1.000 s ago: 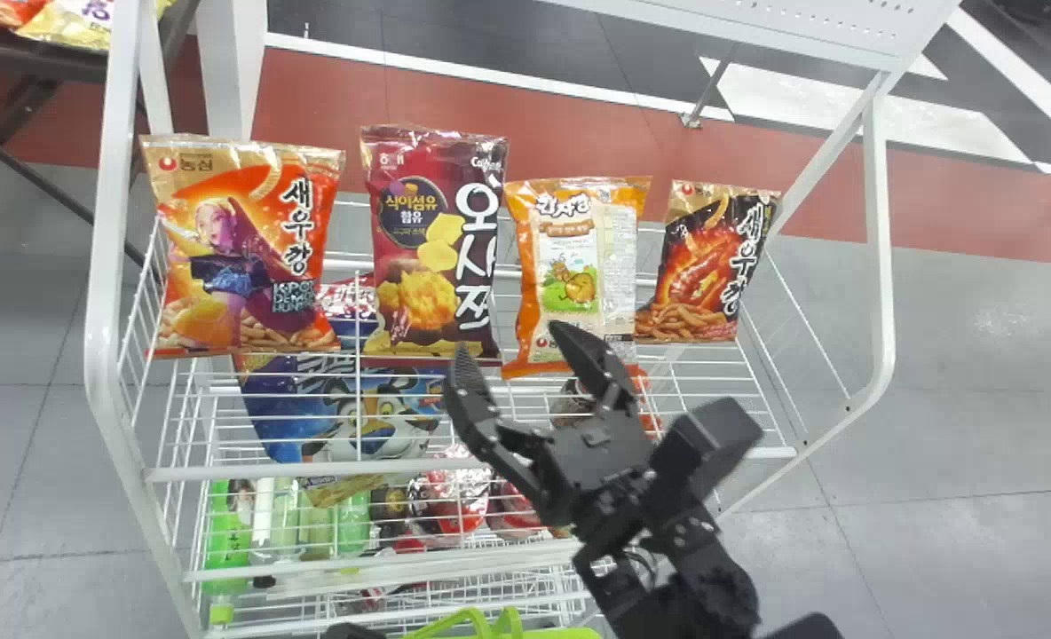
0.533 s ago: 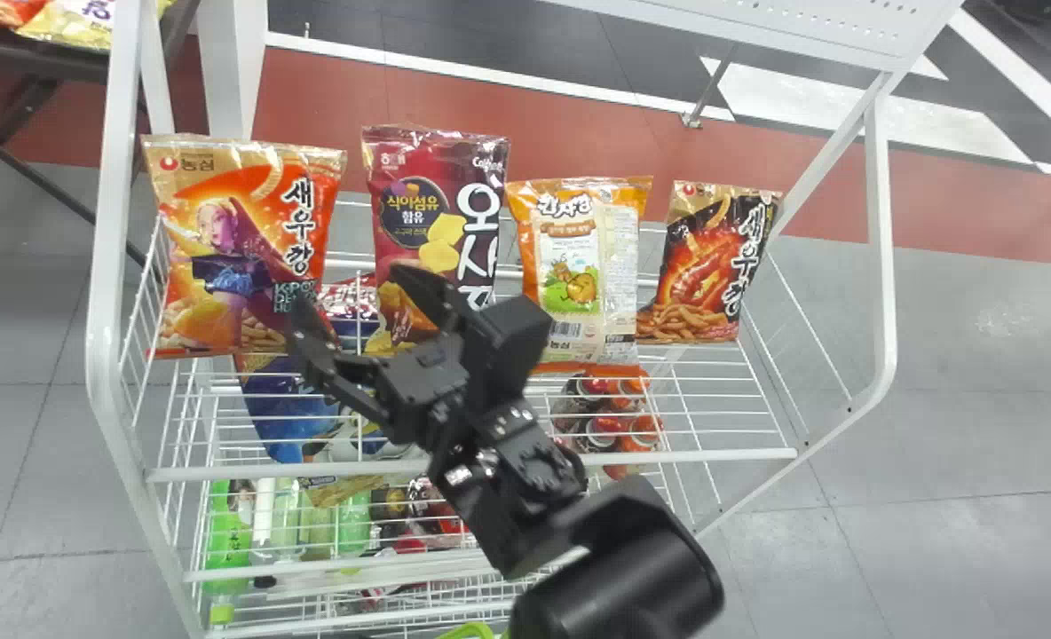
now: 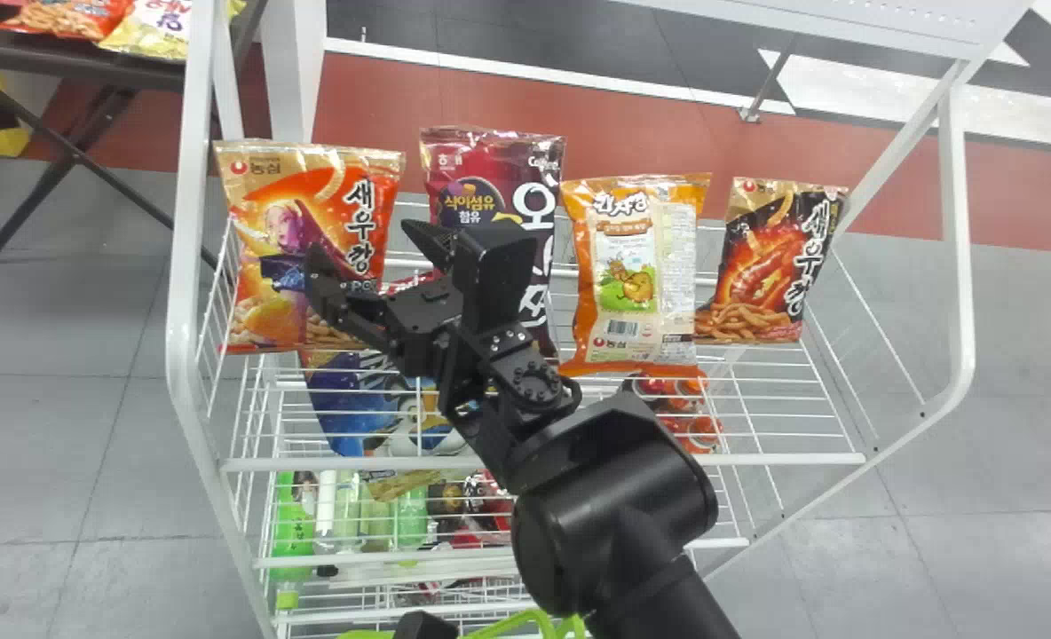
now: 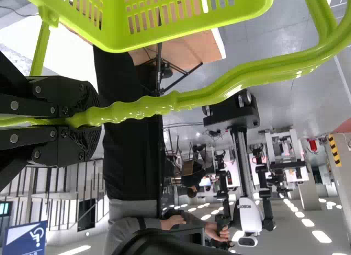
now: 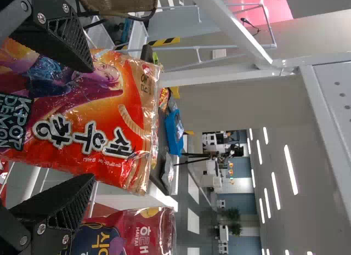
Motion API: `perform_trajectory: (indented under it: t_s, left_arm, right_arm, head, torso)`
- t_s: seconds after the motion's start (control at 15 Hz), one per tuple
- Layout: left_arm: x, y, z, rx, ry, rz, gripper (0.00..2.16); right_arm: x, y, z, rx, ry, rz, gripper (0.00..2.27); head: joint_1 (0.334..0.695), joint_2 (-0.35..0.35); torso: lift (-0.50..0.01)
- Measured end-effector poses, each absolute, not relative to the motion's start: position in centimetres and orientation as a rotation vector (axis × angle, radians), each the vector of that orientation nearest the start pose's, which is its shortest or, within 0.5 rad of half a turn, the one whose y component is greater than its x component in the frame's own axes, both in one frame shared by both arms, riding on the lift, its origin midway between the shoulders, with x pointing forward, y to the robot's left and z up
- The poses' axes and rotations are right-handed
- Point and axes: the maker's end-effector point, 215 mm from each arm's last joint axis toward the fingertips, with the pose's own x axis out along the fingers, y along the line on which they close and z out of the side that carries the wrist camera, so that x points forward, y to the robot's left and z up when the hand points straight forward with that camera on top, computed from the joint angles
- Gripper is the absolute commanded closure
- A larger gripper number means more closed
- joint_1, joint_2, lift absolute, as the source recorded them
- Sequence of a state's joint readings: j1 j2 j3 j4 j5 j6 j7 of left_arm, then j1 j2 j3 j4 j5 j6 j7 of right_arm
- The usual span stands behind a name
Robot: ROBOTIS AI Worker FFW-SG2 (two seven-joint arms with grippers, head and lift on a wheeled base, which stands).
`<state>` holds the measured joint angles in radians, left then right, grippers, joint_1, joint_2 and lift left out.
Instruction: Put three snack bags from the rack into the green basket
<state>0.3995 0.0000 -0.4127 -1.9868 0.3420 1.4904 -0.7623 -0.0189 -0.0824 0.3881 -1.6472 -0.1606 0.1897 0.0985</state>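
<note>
Right wrist view put my right gripper, fingers apart, at the orange-red snack bag upright on the rack; I judged this grasp alignment, needing a careful advance, then closing. My left gripper clamped the handle of the green basket.

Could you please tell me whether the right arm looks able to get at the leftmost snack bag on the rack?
Probably yes: the right gripper is open before that bag, with nothing seen in between, though one finger overlaps the bag's face and may need lining up.
</note>
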Motion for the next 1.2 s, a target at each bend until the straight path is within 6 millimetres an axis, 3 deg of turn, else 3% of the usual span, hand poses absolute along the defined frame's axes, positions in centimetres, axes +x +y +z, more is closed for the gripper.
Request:
perform_trajectory:
  t_s: [0.47,0.53,0.6,0.67,0.73,0.8,0.93,1.2]
  left_arm:
    - [9.2,-13.0,-46.1,-0.706,1.423,-1.3,1.17]
    - [9.3,-13.0,-46.1,-0.705,1.422,-1.3,1.17]
    - [9.3,-13.0,-46.1,-0.704,1.422,-1.3,1.17]
    - [9.3,-13.0,-46.1,-0.703,1.423,-1.301,1.17]
    - [9.3,-13.0,-46.1,-0.701,1.424,-1.302,1.17]
    - [9.3,-13.0,-46.1,-0.7,1.424,-1.303,1.17]
    - [9.4,-13.0,-46.0,-0.7,1.424,-1.304,1.17]
    - [9.4,-13.1,-45.9,-0.697,1.42,-1.308,1.17]
  right_arm:
    - [56.0,1.5,-37.7,0.069,0.235,0.564,0.23]
    - [56.1,1.7,-38.1,0.063,0.254,0.568,0.41]
    - [56.1,2.0,-38.5,0.056,0.27,0.574,0.83]
    - [55.9,2.3,-38.9,0.051,0.29,0.588,1.39]
    - [55.7,2.5,-39.5,0.045,0.317,0.6,1.79]
    - [55.4,2.6,-39.7,0.041,0.338,0.61,2.04]
    - [55.0,2.5,-39.3,0.036,0.344,0.621,2.19]
    - [53.7,1.6,-37.3,0.021,0.281,0.618,2.2]
  head:
    - [0.695,-0.206]
    - [0.695,-0.202]
    - [0.695,-0.199]
    - [0.695,-0.191]
    - [0.695,-0.189]
    - [0.695,-0.189]
    - [0.695,-0.19]
    - [0.695,-0.207]
  torso:
    - [0.0]
    - [0.0]
    - [0.0]
    - [0.0]
    - [0.0]
    - [0.0]
    - [0.0]
    - [0.0]
